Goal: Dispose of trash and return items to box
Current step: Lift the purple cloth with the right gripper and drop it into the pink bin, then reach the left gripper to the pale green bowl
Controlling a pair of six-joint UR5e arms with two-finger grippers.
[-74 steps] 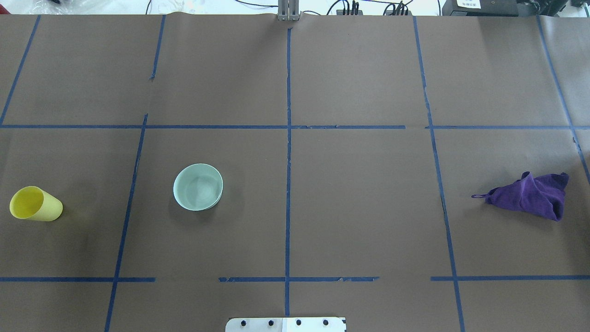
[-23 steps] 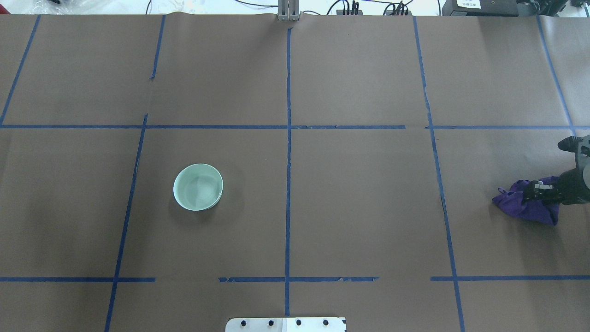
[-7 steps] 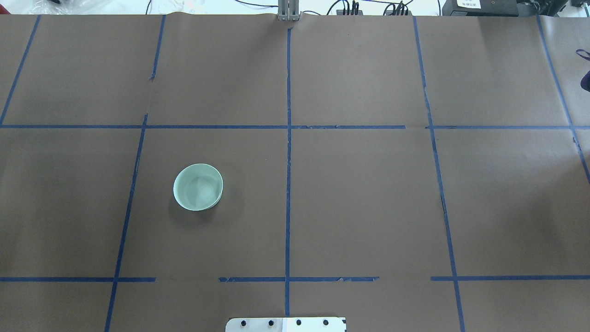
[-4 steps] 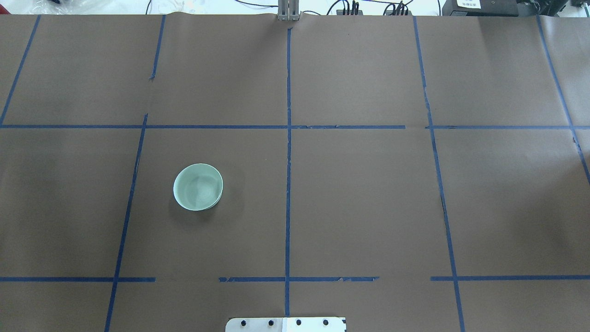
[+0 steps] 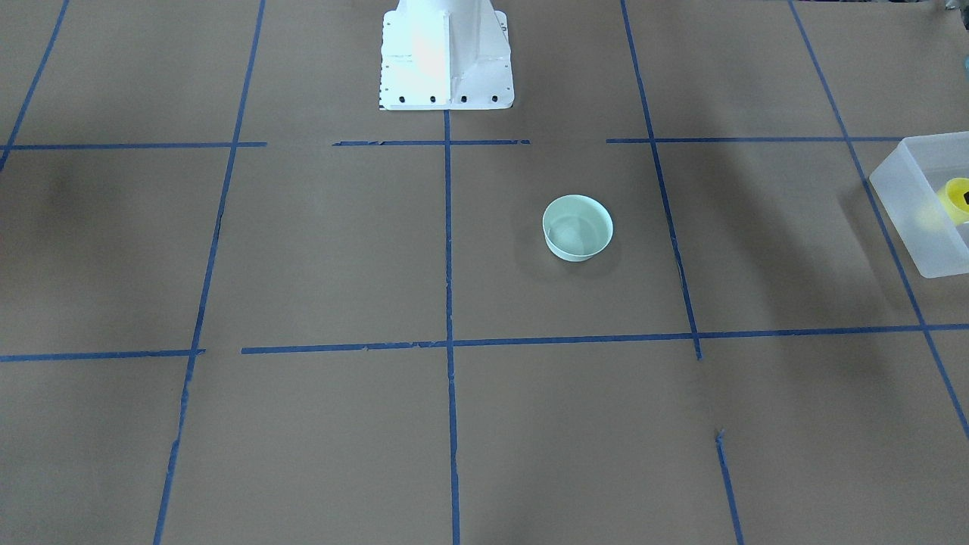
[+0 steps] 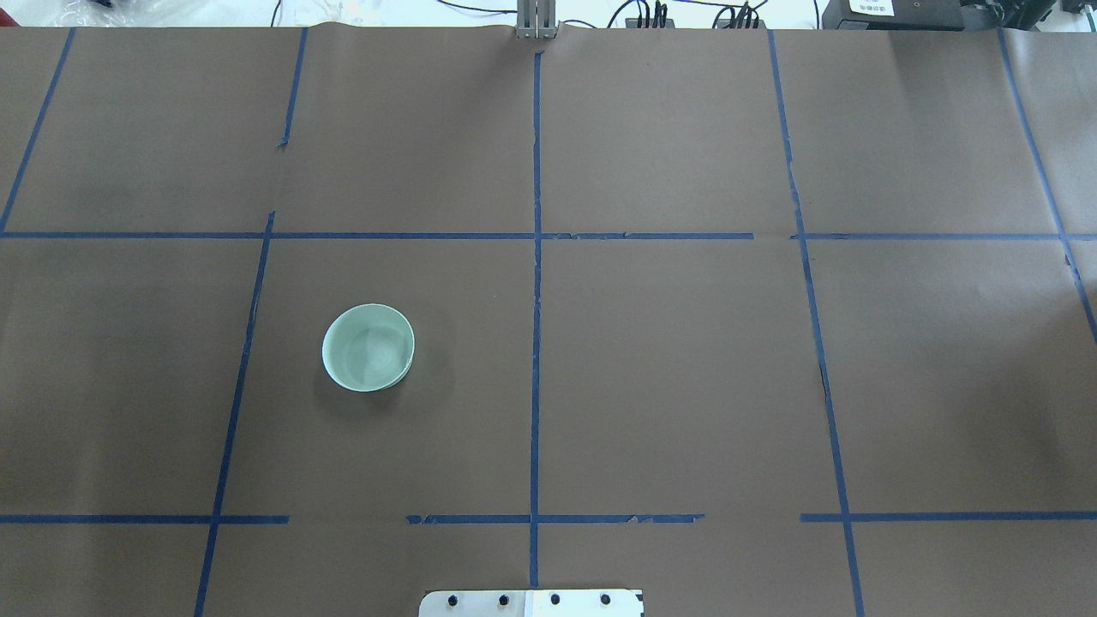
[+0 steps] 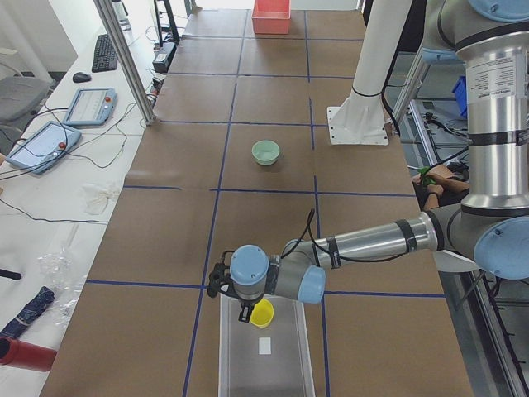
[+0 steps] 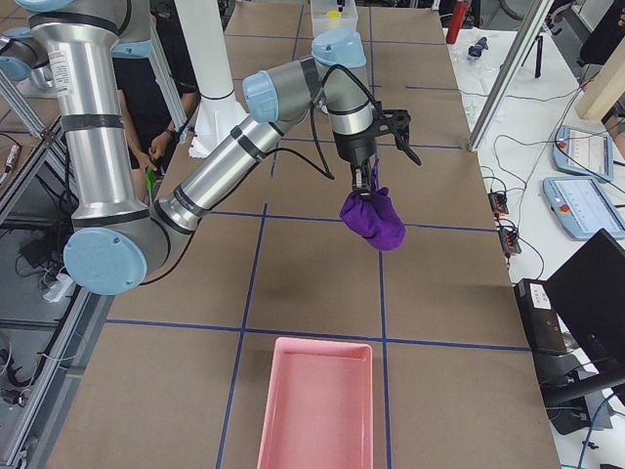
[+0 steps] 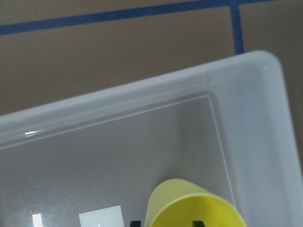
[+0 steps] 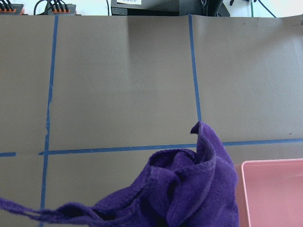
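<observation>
The mint-green bowl (image 6: 368, 347) stands upright on the table, left of centre; it also shows in the front view (image 5: 577, 227) and the left side view (image 7: 265, 152). My left gripper (image 9: 165, 223) is opening and has let go of the yellow cup (image 9: 194, 210) inside the frosted box (image 9: 142, 90), at its near end (image 7: 264, 356). The cup also shows in the front view (image 5: 955, 198). The purple cloth (image 10: 189, 194) hangs off the table from my right gripper (image 8: 366, 181), a short way from the pink tray (image 10: 274, 189). Neither gripper shows in the overhead view.
The white robot base (image 5: 445, 53) stands at the table's near edge. The pink tray (image 8: 317, 401) lies at the table's right end and the box (image 5: 923, 204) at its left end. Blue tape lines cross the brown table cover.
The cup and the cloth have left the table since the earliest frame. The last tip of the cloth left the overhead view's right edge within the last second. The bowl has not moved.
</observation>
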